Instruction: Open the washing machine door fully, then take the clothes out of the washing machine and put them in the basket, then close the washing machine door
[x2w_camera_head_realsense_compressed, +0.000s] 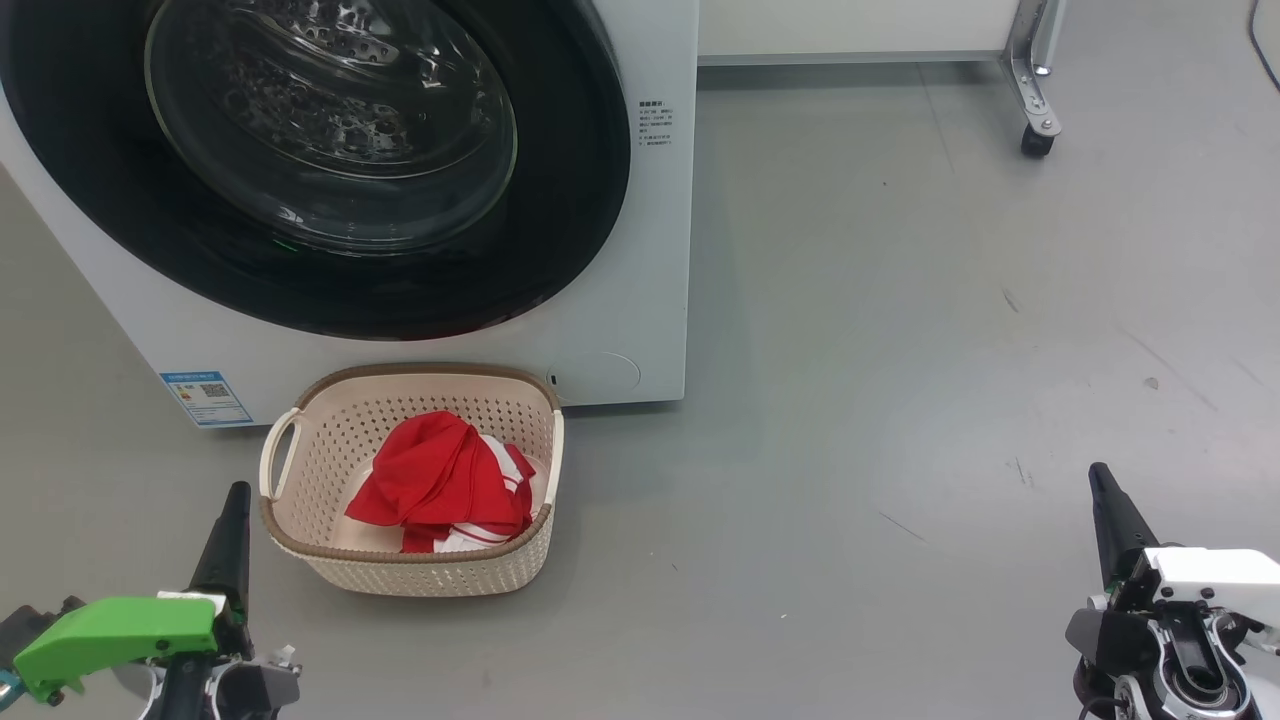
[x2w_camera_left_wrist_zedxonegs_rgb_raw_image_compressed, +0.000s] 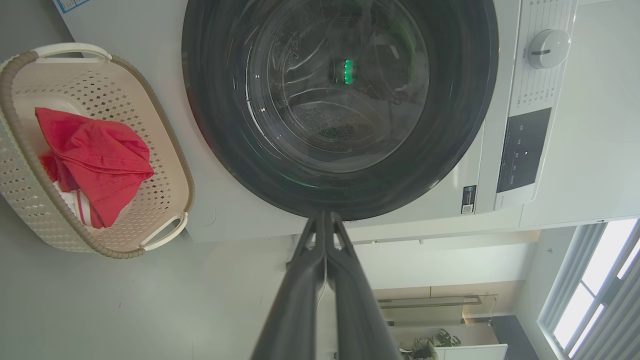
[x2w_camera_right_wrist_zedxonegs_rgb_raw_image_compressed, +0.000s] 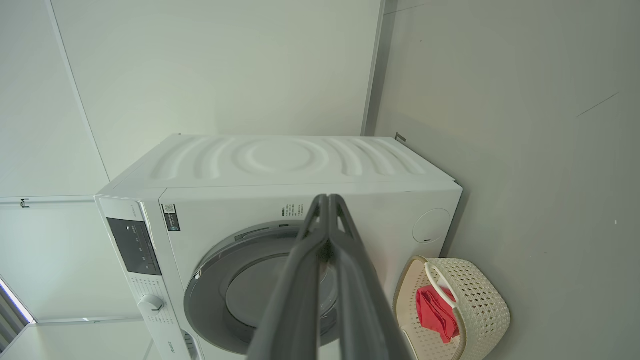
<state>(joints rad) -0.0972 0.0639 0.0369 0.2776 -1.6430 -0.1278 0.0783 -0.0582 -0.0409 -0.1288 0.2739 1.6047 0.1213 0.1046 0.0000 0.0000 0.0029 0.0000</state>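
Observation:
The white washing machine (x2w_camera_head_realsense_compressed: 640, 250) stands at the upper left, and its round black-rimmed door (x2w_camera_head_realsense_compressed: 330, 150) lies flat against the front, shut. In front of it on the floor sits the cream basket (x2w_camera_head_realsense_compressed: 330, 420), with the red clothes (x2w_camera_head_realsense_compressed: 440, 480) bunched inside. My left gripper (x2w_camera_head_realsense_compressed: 235, 495) rests low at the left, just left of the basket, fingers together and empty. Far to the right, my right gripper (x2w_camera_head_realsense_compressed: 1100, 475) is shut and empty too. The left wrist view has the door (x2w_camera_left_wrist_zedxonegs_rgb_raw_image_compressed: 340, 100), basket (x2w_camera_left_wrist_zedxonegs_rgb_raw_image_compressed: 165, 145) and clothes (x2w_camera_left_wrist_zedxonegs_rgb_raw_image_compressed: 95, 160); the right wrist view has the machine (x2w_camera_right_wrist_zedxonegs_rgb_raw_image_compressed: 280, 165) and basket (x2w_camera_right_wrist_zedxonegs_rgb_raw_image_compressed: 475, 305).
Grey floor spreads out to the right of the machine. A metal frame leg on a caster (x2w_camera_head_realsense_compressed: 1037, 135) stands at the far upper right. A blue sticker (x2w_camera_head_realsense_compressed: 205, 397) marks the machine's lower left front, and a control panel with a dial (x2w_camera_left_wrist_zedxonegs_rgb_raw_image_compressed: 547, 48) lies beside the door.

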